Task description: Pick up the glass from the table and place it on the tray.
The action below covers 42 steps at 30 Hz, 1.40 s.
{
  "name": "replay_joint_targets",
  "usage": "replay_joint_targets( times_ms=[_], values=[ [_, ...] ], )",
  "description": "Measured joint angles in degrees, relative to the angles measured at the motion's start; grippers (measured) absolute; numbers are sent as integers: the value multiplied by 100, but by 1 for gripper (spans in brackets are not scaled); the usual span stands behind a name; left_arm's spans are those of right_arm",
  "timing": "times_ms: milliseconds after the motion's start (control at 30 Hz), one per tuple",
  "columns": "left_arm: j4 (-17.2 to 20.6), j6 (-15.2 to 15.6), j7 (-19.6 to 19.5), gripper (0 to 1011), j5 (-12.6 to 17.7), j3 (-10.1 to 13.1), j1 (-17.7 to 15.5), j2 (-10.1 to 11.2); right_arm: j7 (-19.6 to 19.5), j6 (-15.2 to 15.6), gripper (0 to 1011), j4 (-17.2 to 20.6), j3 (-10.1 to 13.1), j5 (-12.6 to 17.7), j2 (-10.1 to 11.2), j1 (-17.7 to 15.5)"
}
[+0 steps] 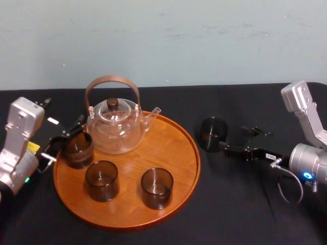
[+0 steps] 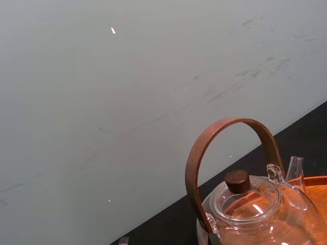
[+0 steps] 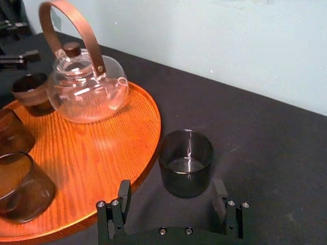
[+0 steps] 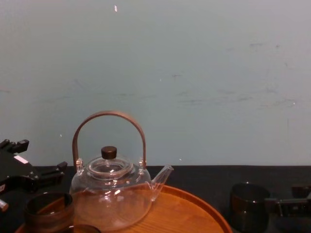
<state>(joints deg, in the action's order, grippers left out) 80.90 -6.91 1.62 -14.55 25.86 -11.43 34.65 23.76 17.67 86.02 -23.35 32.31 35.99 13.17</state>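
Closing in on the glass [image 1: 213, 133]: the right gripper [image 1: 236, 139] sits low over the black table [image 1: 245, 204], reaching in from the robot's right. Fingers spread wide, one tip [image 3: 124, 196] on each flank of the approach line. Tips short of the glass wall, not touching. Gap looks ample for the straight sides.

Glass upright on the table, just beside the wooden tray's [image 1: 195, 158] right rim, apart from it. Empty.

Tray holds a clear glass teapot [image 1: 116, 127] at the back and three matching tumblers: one at the left rim [image 1: 77, 149], two toward the front [image 1: 101, 179] [image 1: 157, 188]. Open wood on the right half, likely the landing spot.

Left gripper [image 1: 64, 116] idle by the tray's left edge, near the left tumbler, fingers apart, holding nothing.

Judgement: pre-grasp stage. A low side-on approach suits a short tumbler; the near rim needs clearing on the lift.
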Motion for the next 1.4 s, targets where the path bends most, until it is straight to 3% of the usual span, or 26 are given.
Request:
replay_joint_targets(
  times_ms=[233,600,1400],
  values=[
    [0,0,0,1001,0,0,0,0,-71,149,1002,-180,-64,-136,-123,170],
    [0,0,0,1001,0,0,0,0,-203,88,1002,-595,-158,-526,-448,457],
    [0,0,0,1001,0,0,0,0,-4,16,1002,-1271,-241,-1038,-952,859]
  ],
)
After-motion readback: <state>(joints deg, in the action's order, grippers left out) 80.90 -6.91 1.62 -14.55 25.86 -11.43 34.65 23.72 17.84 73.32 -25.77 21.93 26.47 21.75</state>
